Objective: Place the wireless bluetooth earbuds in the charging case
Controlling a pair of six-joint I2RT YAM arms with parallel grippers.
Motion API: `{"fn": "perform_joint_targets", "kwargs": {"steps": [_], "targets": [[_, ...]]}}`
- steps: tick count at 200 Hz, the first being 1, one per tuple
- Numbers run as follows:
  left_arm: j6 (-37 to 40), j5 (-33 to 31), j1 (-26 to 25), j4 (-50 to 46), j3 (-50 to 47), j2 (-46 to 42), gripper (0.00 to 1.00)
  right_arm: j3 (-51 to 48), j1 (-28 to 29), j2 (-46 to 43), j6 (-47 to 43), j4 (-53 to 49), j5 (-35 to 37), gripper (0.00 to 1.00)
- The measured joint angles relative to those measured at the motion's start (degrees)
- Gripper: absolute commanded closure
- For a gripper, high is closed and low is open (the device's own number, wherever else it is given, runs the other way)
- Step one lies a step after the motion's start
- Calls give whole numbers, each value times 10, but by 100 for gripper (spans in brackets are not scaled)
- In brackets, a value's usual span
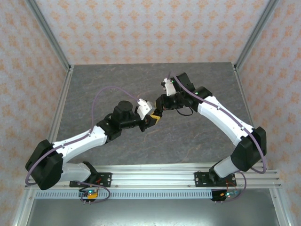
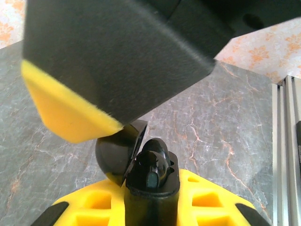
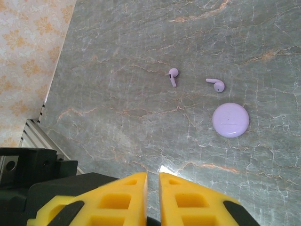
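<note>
Your left gripper point(image 2: 151, 187) is closed on the black charging case point(image 2: 120, 151). Its yellow fingers point(image 2: 207, 195) clamp the lower part, and the case stands up between them. The round lid is swung open toward the left of the left wrist view. A dark, glossy shape sits in the base; you cannot tell whether it is an earbud. Directly above the open case hangs one finger of the right gripper, black with a yellow pad point(image 2: 66, 113). Whether the pad touches the lid cannot be told.

Your right gripper point(image 3: 153, 181) has its jaws drawn almost together, leaving a thin dark slit between the yellow tips. Whether anything tiny is pinched there cannot be told. In the top external view the left gripper point(image 1: 150, 120) and the right gripper point(image 1: 158, 113) meet tip to tip above the middle of the table.

Farther out, on the grey marbled table point(image 3: 117, 122), locate one lilac earbud point(image 3: 173, 76) and, near it but apart, a second lilac earbud point(image 3: 217, 85). The lilac case point(image 3: 230, 119) lies closed and flat just beside the second earbud — not touching it. All three lie well apart from the grippers. An aluminium rail point(image 2: 287, 141) edges the table.
</note>
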Motion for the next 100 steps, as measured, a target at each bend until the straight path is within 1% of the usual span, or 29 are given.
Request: {"fn": "perform_joint_targets", "kwargs": {"steps": [62, 82, 88, 100], "targets": [[-17, -38, 0, -14, 7, 9, 80, -11, 1, 0, 0, 0, -4, 85], [-20, -42, 0, -17, 10, 11, 79, -11, 1, -1, 1, 1, 8, 77], [-22, -43, 0, -18, 13, 14, 79, -11, 1, -2, 1, 2, 18, 73], [-31, -51, 0, -19, 21, 21, 78, -12, 2, -5, 8, 1, 51, 69]]}}
